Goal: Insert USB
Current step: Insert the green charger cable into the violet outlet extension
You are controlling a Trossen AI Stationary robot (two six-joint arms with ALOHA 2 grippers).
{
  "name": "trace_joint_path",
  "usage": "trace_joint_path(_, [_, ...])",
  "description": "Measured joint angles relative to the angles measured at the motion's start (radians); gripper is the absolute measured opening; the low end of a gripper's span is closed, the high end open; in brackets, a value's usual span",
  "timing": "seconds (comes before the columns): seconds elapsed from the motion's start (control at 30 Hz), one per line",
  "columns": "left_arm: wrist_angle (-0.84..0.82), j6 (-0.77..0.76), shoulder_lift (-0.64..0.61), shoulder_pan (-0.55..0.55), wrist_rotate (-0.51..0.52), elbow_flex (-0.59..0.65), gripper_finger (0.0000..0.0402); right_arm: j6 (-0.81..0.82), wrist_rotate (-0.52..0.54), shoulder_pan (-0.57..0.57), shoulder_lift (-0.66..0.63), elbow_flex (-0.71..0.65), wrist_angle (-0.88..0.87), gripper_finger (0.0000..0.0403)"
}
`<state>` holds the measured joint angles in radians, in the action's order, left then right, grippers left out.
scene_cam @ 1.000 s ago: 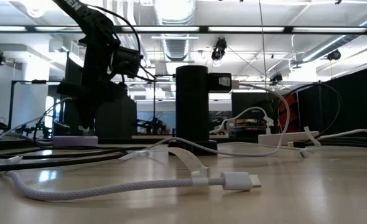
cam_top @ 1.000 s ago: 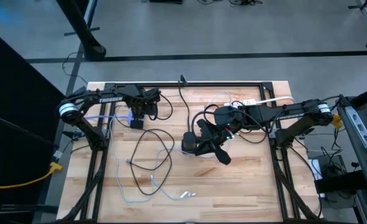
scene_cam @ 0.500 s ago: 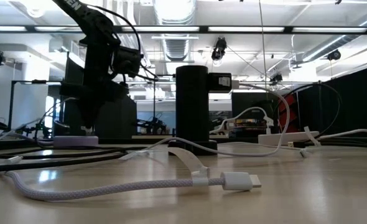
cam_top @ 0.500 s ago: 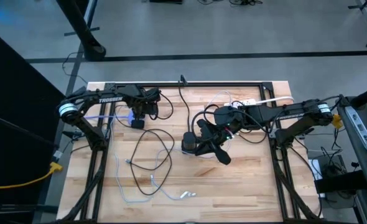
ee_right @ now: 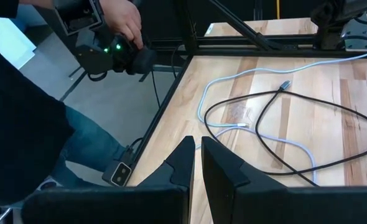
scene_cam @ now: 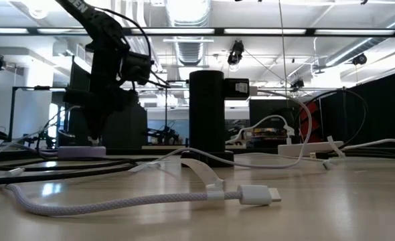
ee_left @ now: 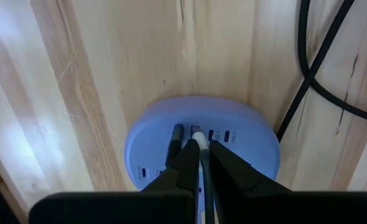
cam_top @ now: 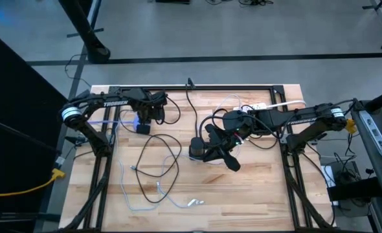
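Observation:
A lavender USB hub (cam_top: 141, 127) lies flat on the wooden table near its far-left part, also seen in the low view (scene_cam: 80, 151). My left gripper (ee_left: 199, 149) stands right above the hub (ee_left: 246, 134), pointing down, shut on a white USB plug. My right gripper (ee_right: 198, 152) hovers mid-table beside a black cylinder (cam_top: 195, 149), fingers shut on nothing. A second white braided cable with its plug (scene_cam: 254, 195) lies loose on the near part of the table. My left gripper pinches the white USB plug (ee_left: 199, 138) between its two fingertips, coming from above and pointing down. The plug's end meets the row of ports on the hub's top; whether it sits inside a port, I cannot tell. Its cable runs back between the fingers.
Black cables (cam_top: 162, 165) and pale cables (cam_top: 139, 194) loop over the table's left and middle. A white power strip (cam_top: 259, 107) and more cords lie at the far right. A person's hand holding a device (ee_right: 118, 37) shows beyond the table edge.

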<state>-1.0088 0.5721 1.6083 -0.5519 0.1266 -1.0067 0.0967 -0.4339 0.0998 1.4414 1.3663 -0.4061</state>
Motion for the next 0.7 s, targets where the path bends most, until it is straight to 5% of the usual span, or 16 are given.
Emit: trace_joint_path(0.7, [0.034,0.022,0.026,-0.102,-0.059,0.003,0.0010,0.015,0.001,0.000,0.000,0.000,0.017,0.0014])
